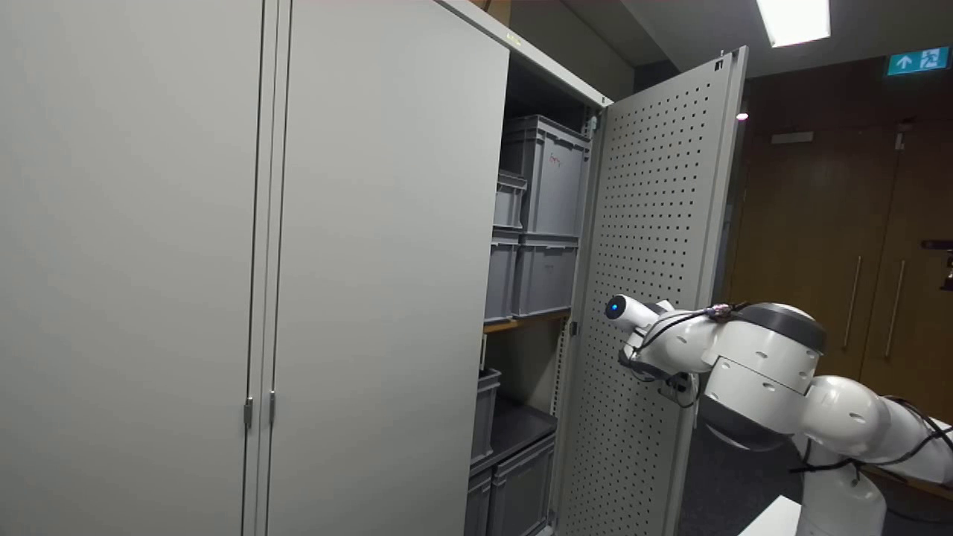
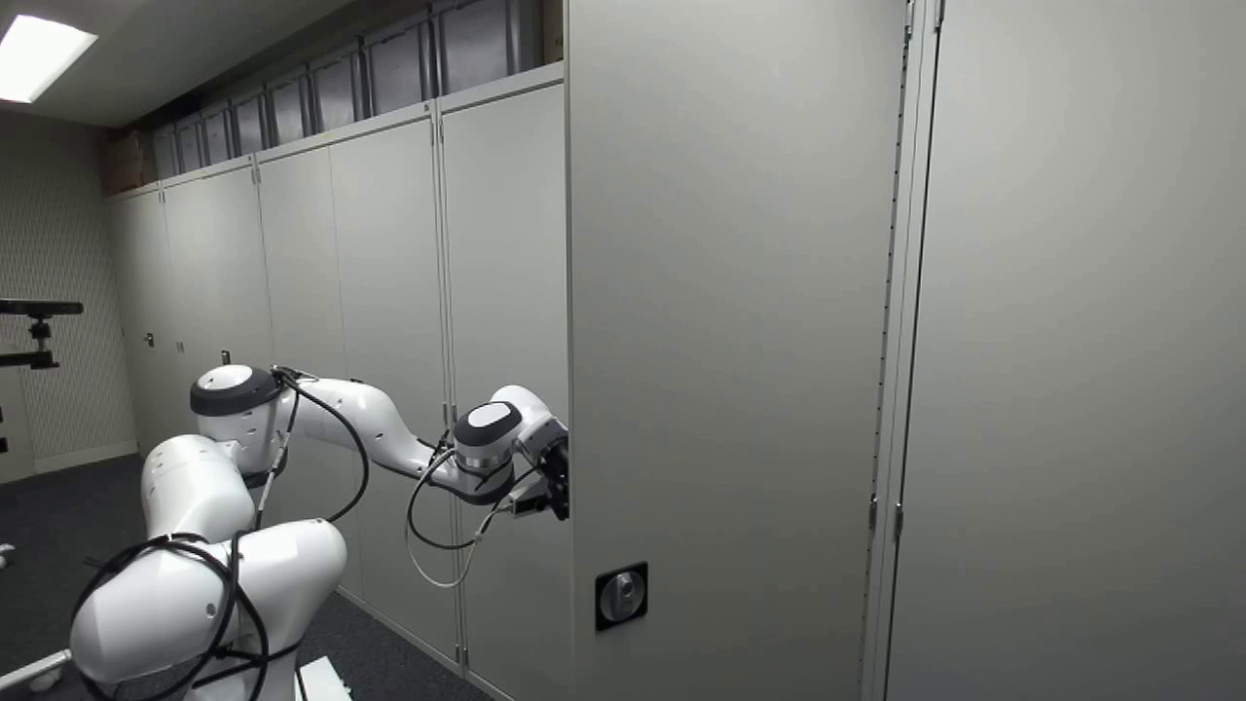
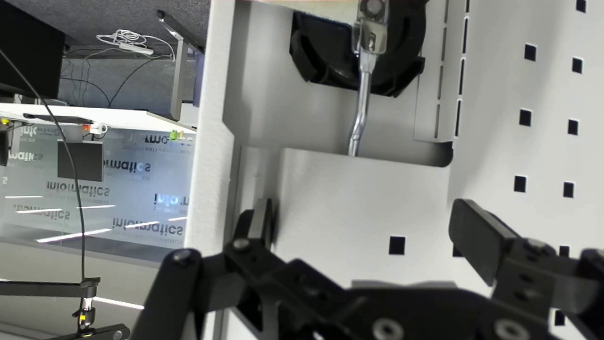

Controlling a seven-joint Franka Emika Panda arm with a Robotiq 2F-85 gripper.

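Note:
My gripper [image 3: 362, 204] stands wide open in the wrist view, nothing between its fingers. Behind the jaws is the pale perforated inner face of a cabinet door [image 3: 339, 189]. The left finger [image 3: 260, 224] lies close beside the door's edge flange; whether they touch I cannot tell. Above the jaws, a cutout shows a black lock housing [image 3: 325, 52] with a metal rod [image 3: 363, 104]. In both exterior views the door [image 1: 655, 193] [image 2: 730, 341] stands swung out, and the arm reaches to its inner side. The door edge partly hides the gripper [image 2: 557, 477] in an exterior view.
Inside the opened cabinet, grey bins [image 1: 555, 186] sit on shelves, one level being a wooden shelf [image 1: 514, 325]. A closed door [image 1: 387, 260] adjoins the opening. The open door's outside bears a round lock handle [image 2: 621, 596]. Cables [image 2: 443, 545] hang in loops from the arm.

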